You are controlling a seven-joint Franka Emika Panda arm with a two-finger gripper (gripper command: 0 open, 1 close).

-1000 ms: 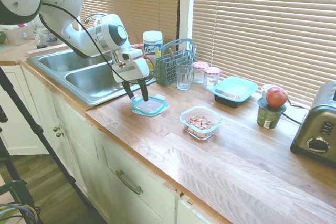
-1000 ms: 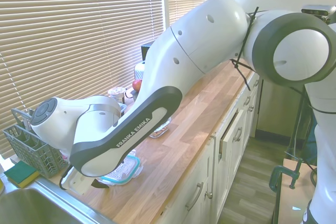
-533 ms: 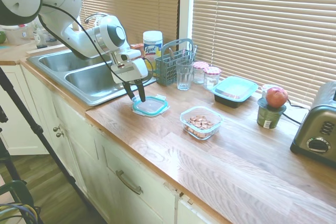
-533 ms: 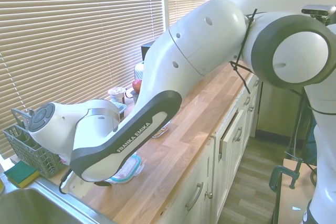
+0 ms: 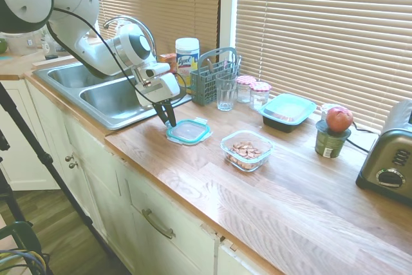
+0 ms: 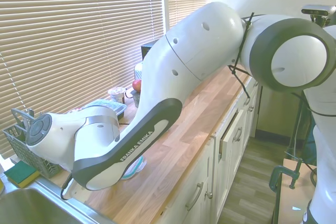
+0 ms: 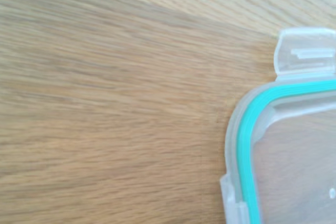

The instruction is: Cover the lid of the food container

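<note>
The lid (image 5: 190, 131), clear with a teal rim and side tabs, lies on the wooden counter (image 5: 193, 172) just right of the sink. My gripper (image 5: 169, 122) points down at the lid's left rim, its fingers drawn nearly together on that edge. The wrist view shows one corner of the lid (image 7: 294, 156) and a tab close up over the wood. The food container (image 5: 246, 151), a clear tub with brown nuts, stands uncovered a short way to the lid's right. In the second exterior view the arm hides most of the lid (image 6: 135, 165) and the fingers.
A steel sink (image 5: 109, 98) lies left of the lid. Behind it stand a wipes canister (image 5: 187, 59), a utensil caddy (image 5: 212, 78), a glass (image 5: 226, 90) and two jars (image 5: 252, 93). Further right are a teal-topped tray (image 5: 287, 111), an apple on a can (image 5: 333, 134) and a toaster (image 5: 389, 162).
The fingers have narrowed from wide apart to nearly together at the lid's left rim. The lid has shifted slightly to the right.
</note>
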